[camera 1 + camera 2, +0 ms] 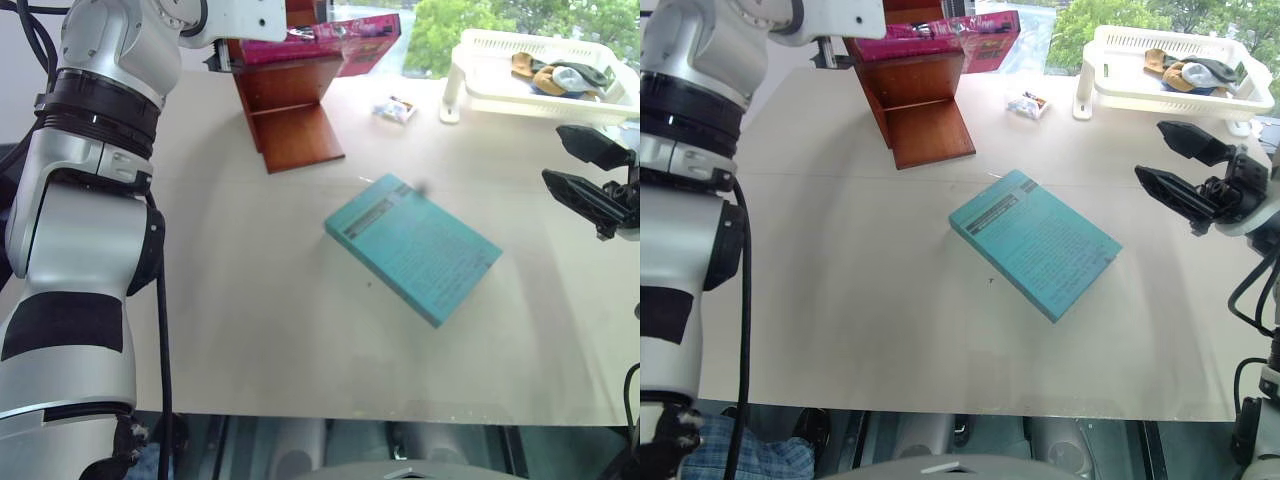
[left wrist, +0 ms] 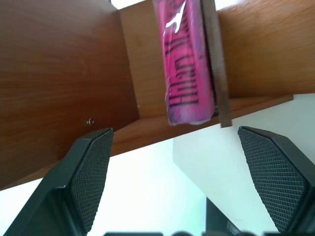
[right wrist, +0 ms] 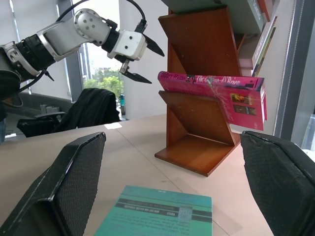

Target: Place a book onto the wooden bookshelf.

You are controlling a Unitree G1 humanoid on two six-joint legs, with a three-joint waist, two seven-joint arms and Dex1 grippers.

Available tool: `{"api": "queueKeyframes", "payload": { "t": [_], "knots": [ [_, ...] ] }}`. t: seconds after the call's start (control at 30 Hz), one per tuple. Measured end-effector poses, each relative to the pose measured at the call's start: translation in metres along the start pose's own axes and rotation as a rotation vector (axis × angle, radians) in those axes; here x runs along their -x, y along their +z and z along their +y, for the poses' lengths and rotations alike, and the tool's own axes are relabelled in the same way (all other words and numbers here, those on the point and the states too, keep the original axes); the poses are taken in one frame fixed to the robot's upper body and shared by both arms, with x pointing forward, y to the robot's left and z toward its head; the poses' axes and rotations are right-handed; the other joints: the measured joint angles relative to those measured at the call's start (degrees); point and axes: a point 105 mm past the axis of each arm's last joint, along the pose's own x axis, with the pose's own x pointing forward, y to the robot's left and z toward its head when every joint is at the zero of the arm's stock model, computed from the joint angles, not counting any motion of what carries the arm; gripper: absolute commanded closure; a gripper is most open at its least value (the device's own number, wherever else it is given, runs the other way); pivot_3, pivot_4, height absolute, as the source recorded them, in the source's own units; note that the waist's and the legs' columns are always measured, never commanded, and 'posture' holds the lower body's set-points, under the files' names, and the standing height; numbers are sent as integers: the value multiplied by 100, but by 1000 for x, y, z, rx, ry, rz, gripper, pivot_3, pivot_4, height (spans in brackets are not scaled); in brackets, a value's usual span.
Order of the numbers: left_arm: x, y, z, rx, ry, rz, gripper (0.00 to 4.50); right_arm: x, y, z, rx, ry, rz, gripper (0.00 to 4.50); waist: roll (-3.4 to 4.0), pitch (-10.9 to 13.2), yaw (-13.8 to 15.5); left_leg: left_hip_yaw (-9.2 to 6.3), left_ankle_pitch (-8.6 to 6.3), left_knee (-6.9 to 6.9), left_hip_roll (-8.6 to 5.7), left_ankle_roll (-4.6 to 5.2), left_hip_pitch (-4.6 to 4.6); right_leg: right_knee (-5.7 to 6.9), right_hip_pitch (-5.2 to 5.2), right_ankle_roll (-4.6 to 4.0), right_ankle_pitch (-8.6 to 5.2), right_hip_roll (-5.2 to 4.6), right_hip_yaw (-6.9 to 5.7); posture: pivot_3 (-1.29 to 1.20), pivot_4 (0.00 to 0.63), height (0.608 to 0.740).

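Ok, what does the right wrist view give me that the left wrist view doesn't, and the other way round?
Right wrist view: the left gripper, open and just off the pink book's end, the whole book lying flat on a tier and overhanging it, the teal book on the table. Left wrist view: a close look at the pink book's spine against a shelf board, between open fingers. Both: the pink book on the wooden bookshelf.

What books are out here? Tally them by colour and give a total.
Pink book, lying on a tier of the wooden bookshelf: 1
Teal book, flat on the table: 1
Total: more than 2, with other books higher up on the bookshelf
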Motion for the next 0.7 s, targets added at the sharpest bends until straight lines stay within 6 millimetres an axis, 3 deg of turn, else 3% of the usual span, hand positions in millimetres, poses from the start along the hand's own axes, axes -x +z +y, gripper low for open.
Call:
{"api": "queueKeyframes", "payload": {
  "t": [0.2,0.27,0.43,0.5,0.6,0.7],
  "knots": [
    [15,-2,-37,130,-177,-201,66,1,-1,0,2,-4,12,0,2,0,-11,-8,1,11,4,-1,0,7,2,0,0,-1,-7,0,150,740],
    [21,-2,-40,189,-185,-257,66,1,-1,0,2,-3,15,0,2,0,-9,-7,0,15,4,1,0,10,3,0,0,-2,-7,0,150,740],
    [36,12,-59,336,-250,-454,66,5,-5,0,-2,-8,43,0,7,-3,17,-15,0,29,3,1,1,18,11,0,0,-5,-16,0,150,740],
    [39,33,-100,540,-364,-622,66,17,-22,1,-29,-33,124,0,14,-9,35,-22,-2,36,2,5,4,27,17,0,0,-10,-22,0,150,740],
    [37,51,-144,794,-478,-741,66,34,-45,2,-86,-80,201,0,8,-5,21,-27,-9,54,4,21,-1,62,8,0,0,-12,-21,0,150,740],
    [47,44,-182,915,-467,-822,66,54,-64,-1,-73,-148,282,0,25,-18,-66,-10,-8,46,7,21,29,70,20,0,0,-9,0,0,150,740]
  ]
}}
